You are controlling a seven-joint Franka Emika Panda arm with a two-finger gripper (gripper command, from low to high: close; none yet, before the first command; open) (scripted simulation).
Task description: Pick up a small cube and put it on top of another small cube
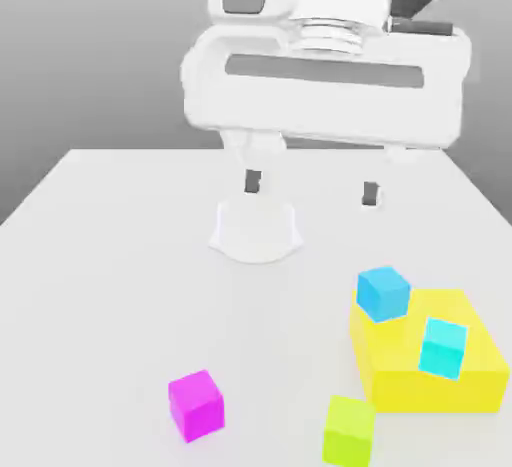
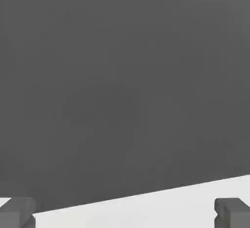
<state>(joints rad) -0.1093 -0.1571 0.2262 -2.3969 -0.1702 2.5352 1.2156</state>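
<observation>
4 small cubes share the white worktop [image 1: 100,255] with 1 large flat yellow block [image 1: 400,380]. The lime cube [image 1: 350,431] sits on the worktop at the near edge of the exterior view, just beside the yellow block's near corner on the exterior view's left. The magenta cube [image 1: 196,405] rests on the worktop further to the exterior view's left, apart from the lime cube and upright. A blue cube [image 1: 383,292] and a cyan cube [image 1: 443,346] sit on the yellow block. The pincer [image 1: 311,189] hangs above the far part of the worktop, well apart from all the cubes, its 2 fingers [image 1: 253,181] spread wide and holding nothing. In the hand view, the 2 fingertips [image 2: 17,213] stand far apart over the worktop's pale surface.
</observation>
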